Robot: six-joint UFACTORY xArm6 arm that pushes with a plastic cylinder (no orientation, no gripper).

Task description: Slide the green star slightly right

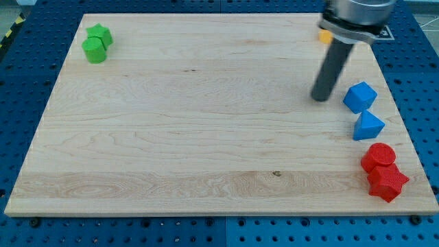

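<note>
No jaws: the rod's tip [320, 98] holds nothing, resting beside the blue cube [359, 96] at the counter's [206, 137] right. Green star [101, 33], touching a green cylinder [95, 50], sits top left. Approach step; next, reach the star's left side.

Pale wooden board [206, 123] with visible grain; green star [101, 33] looks matt plastic.

Wooden board [206, 137]; green star [101, 33], green cylinder [94, 50] top-left; blue, red blocks right.
</note>
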